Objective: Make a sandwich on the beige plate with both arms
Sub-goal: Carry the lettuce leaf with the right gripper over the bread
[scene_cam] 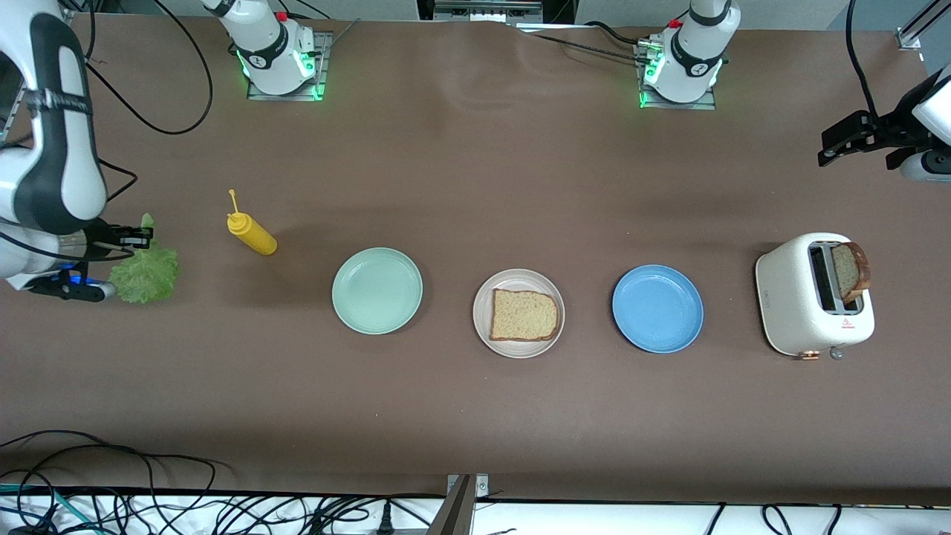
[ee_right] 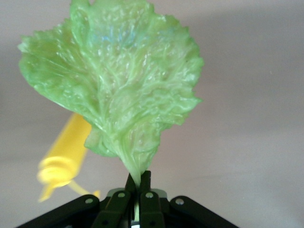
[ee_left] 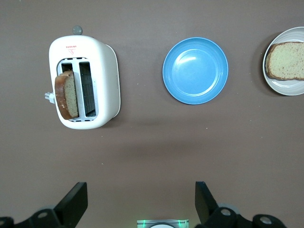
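Nearest my front camera sits the round pale beige plate [scene_cam: 518,279], carrying one square slice of pale untoasted bread [scene_cam: 524,315] that lies flat on it. Beside it, toward the left arm's end of the table, I see a round blue plate [scene_cam: 657,308], then a white two-slot toaster [scene_cam: 795,305] with a second bread slice [scene_cam: 851,271] standing upright in one slot. Toward the right arm's end I see a round mint green plate [scene_cam: 377,290], then a yellow squeeze bottle [scene_cam: 252,232] lying tilted, farther from the camera than the plates.

I read the right gripper [ee_right: 138,187] as pressed together on the stem of a ruffled green lettuce leaf [ee_right: 116,85]; it hangs over the table at the right arm's end, well apart from the beige plate. The left gripper [ee_left: 137,202] waits with its fingers [ee_left: 73,202] spread wide, holding nothing, over the table's edge at the left arm's end, above the toaster.
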